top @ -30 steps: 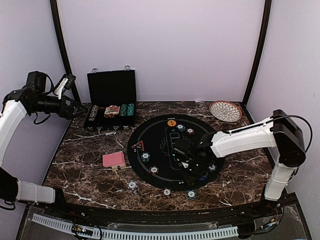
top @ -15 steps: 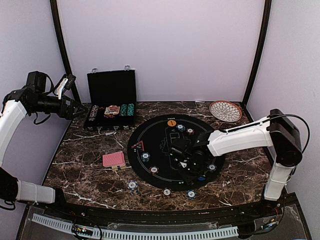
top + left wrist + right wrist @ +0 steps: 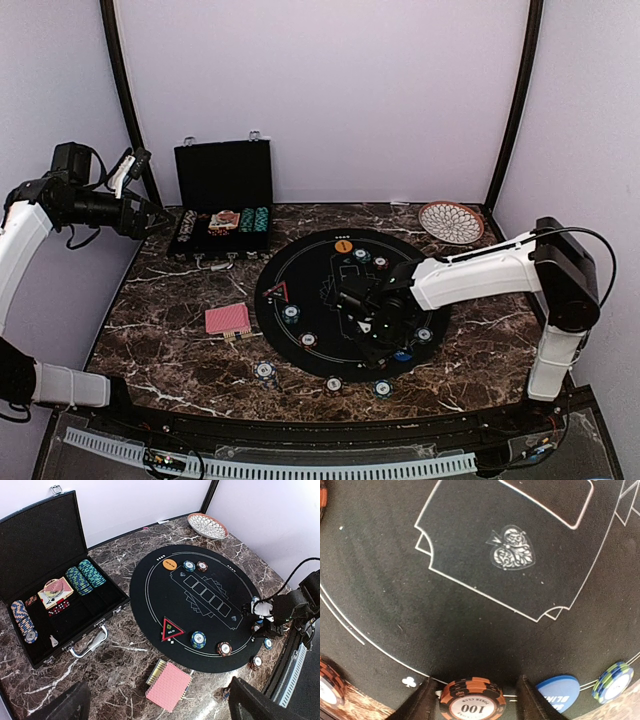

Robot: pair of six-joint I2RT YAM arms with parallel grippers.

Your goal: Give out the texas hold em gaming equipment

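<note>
Straddling a flat, face-up orange chip [image 3: 471, 705], right tool [image 3: 474, 682] stands parted, gripping nothing

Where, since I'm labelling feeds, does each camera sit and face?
Top: above and behind the bases, looking down on the table; left gripper and right gripper show.
Left wrist: high at the left, facing down across case and mat; its fingers at the bottom corners.
Right wrist: low over the mat, facing down at a chip between its fingers.
Shared: top and left wrist show case, mat.
</note>
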